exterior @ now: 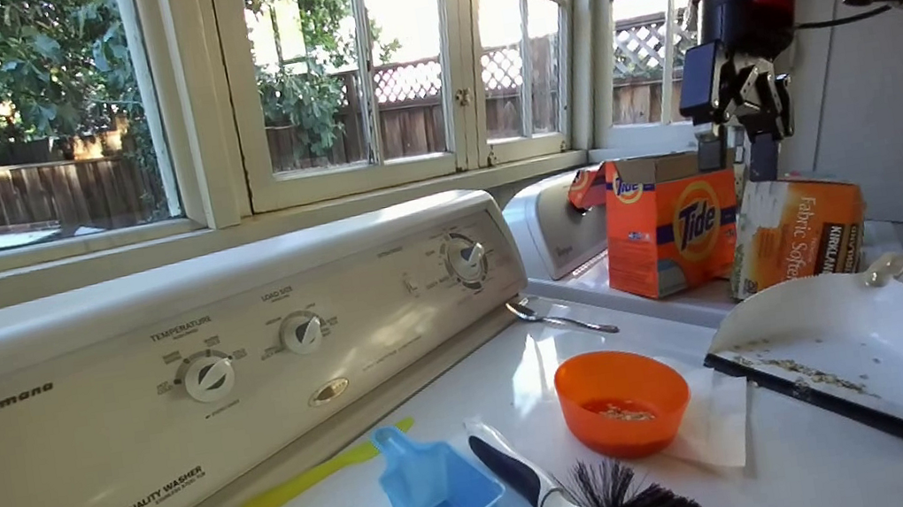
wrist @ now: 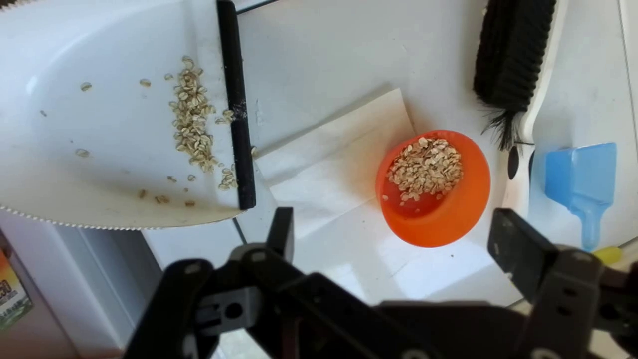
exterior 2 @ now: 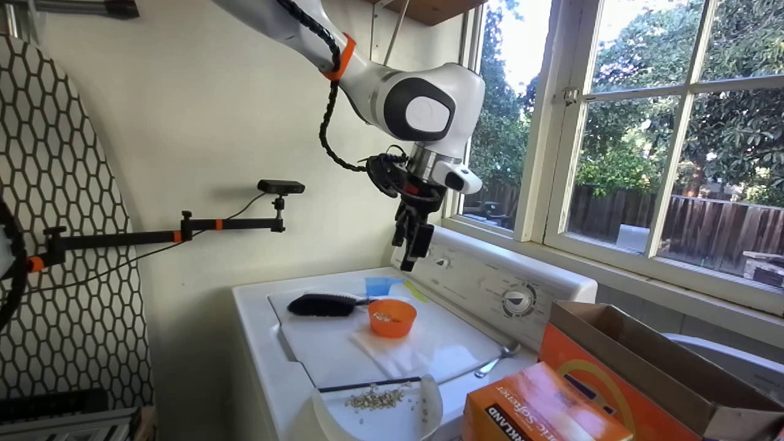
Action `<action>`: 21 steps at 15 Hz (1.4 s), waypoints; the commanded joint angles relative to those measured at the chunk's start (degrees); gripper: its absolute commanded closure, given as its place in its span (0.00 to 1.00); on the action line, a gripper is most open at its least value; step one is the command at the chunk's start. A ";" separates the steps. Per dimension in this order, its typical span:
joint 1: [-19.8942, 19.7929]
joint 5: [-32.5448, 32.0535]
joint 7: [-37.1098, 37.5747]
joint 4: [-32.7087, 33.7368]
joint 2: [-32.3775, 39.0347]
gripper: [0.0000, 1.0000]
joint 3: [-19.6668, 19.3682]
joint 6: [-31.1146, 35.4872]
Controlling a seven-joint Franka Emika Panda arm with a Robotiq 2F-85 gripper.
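Observation:
My gripper [wrist: 394, 215] stands open with nothing between its fingers [wrist: 518, 252]. In both exterior views the gripper [exterior: 737, 155] [exterior 2: 404, 252] hangs in the air well above the washer lid, touching nothing. Below it in the wrist view is an orange bowl [wrist: 431, 235] holding a heap of oat flakes [wrist: 426, 167]. A sheet of white paper [wrist: 331, 159] lies partly under the bowl. To the left in that view is a white dustpan [wrist: 114, 124] with a black lip and scattered oats [wrist: 192, 122]. A black-bristled brush [wrist: 511, 55] and a blue scoop [wrist: 588, 172] lie on the bowl's right.
A yellow utensil [exterior: 323, 469] lies along the base of the washer's control panel [exterior: 117, 411]. Near the lid's far corner is a metal spoon [exterior: 565, 321]. Beyond it stand an orange Tide box [exterior: 639, 252] and a Kirkland fabric softener box [exterior: 798, 233]. Windows line the wall behind.

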 commanded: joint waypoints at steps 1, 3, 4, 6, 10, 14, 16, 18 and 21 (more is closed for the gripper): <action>1.12 -2.99 2.96 -0.43 -0.51 0.00 -0.90 -0.56; 1.66 -8.61 10.17 -2.06 -2.08 0.00 -1.22 -0.35; 1.80 -10.56 13.07 -2.99 -2.84 0.00 -1.31 -0.32; 2.08 -14.07 19.76 -4.69 -4.10 0.00 -1.34 -0.91; 2.25 -18.09 32.99 -7.92 -5.99 0.00 -0.94 -2.21; 1.84 -20.86 45.46 -11.51 -7.25 0.00 -0.81 -1.82; 1.43 -21.47 51.38 -13.62 -7.56 0.00 -1.06 0.65; 1.11 -22.97 57.35 -15.58 -7.83 0.00 -1.23 3.06; 0.56 -24.75 65.66 -18.91 -8.36 0.00 -1.76 9.32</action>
